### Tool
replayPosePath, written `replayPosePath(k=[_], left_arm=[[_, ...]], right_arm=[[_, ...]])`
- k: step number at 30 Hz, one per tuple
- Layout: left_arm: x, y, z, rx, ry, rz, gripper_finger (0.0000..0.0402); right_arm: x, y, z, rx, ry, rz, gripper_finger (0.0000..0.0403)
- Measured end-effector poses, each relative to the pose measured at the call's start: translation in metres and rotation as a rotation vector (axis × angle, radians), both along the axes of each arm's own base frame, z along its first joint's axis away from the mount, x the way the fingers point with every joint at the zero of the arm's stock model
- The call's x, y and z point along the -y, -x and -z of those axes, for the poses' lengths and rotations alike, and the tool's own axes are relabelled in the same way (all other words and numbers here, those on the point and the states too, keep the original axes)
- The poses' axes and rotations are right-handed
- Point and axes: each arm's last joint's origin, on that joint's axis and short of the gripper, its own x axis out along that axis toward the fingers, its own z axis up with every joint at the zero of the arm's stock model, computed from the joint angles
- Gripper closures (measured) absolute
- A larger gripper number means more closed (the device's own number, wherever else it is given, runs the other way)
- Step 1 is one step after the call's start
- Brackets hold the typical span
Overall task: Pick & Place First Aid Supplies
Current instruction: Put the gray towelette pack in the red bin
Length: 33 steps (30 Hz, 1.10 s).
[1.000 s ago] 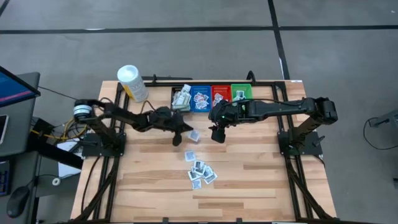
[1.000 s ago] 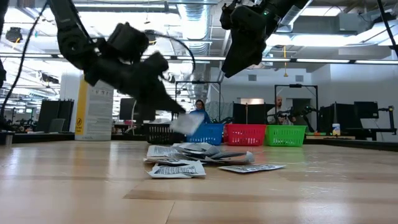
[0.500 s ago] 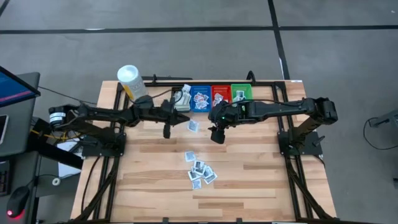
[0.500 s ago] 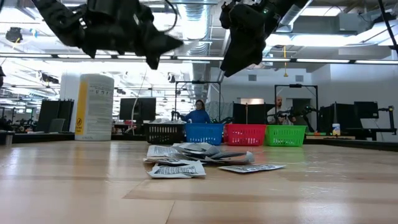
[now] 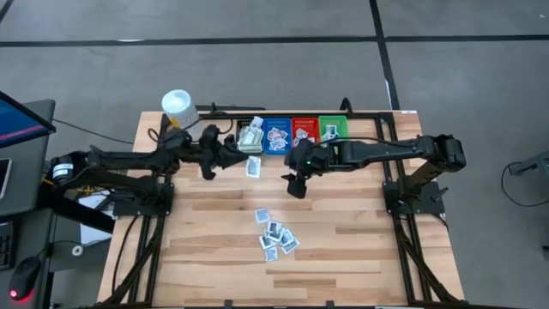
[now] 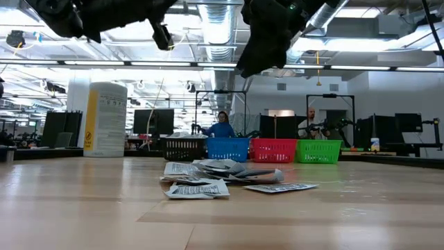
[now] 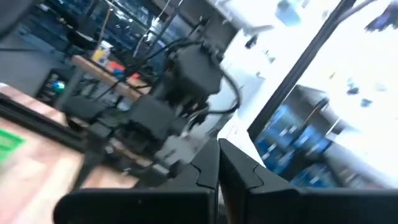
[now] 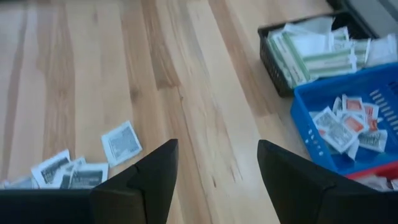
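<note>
A pile of first aid packets (image 5: 276, 236) lies flat on the wooden table, also in the low view (image 6: 222, 177). My left gripper (image 5: 242, 163) is high above the table near the black bin (image 5: 250, 137), shut on one white-and-blue packet (image 5: 252, 167). My right gripper (image 5: 296, 184) hovers open and empty above the table's middle, slanting down. Its two fingers frame bare wood in the right wrist view (image 8: 217, 180). My left gripper pinches the packet by its left edge (image 5: 248, 166) between its two fingertips. The fingers come about level from the table's left. The packet is lifted clear of the table, just before the black bin. The left wrist view shows the shut fingers (image 7: 239, 171) and the room beyond.
Black, blue (image 5: 276, 135), red (image 5: 304, 130) and green (image 5: 332, 129) bins stand in a row at the far edge, with packets in them. A white tub (image 5: 182, 112) stands at the far left. Bare wood lies near and to both sides of the pile.
My left gripper has risen from close above the table and drawn back toward the far left, rolling its wrist and tipping up to about level. It stays shut, and the packet has gone up with it toward the black bin. My right gripper has kept still.
</note>
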Motion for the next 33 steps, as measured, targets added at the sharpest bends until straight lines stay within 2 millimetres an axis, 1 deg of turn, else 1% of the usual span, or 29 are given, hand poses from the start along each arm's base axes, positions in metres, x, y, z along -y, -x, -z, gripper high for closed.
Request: replayPosePath(k=[3,9,13,19,23,33], left_arm=[[0.001,0.004,-0.009,0.056,0.082,0.043,0.0398],[0.006,0.015,-0.031,0.274,0.141,0.145,0.0397],[0.009,0.025,-0.043,0.425,0.091,0.173,0.0398],[0.012,0.035,-0.052,0.572,-0.021,0.174,0.0396],[0.014,0.040,-0.055,0.637,-0.063,0.181,0.0398],[0.020,0.049,-0.063,0.699,-0.115,0.181,0.0398]], right_arm=[[0.000,-0.003,-0.003,0.044,0.001,0.000,0.0189],[0.000,-0.006,-0.007,0.095,-0.012,0.011,0.0189],[0.000,-0.006,-0.007,0.098,-0.019,0.018,0.0189],[0.000,-0.009,-0.011,0.153,-0.036,0.034,0.0189],[0.000,-0.011,-0.014,0.190,-0.036,0.033,0.0189],[0.000,-0.013,-0.016,0.218,-0.035,0.033,0.0189]])
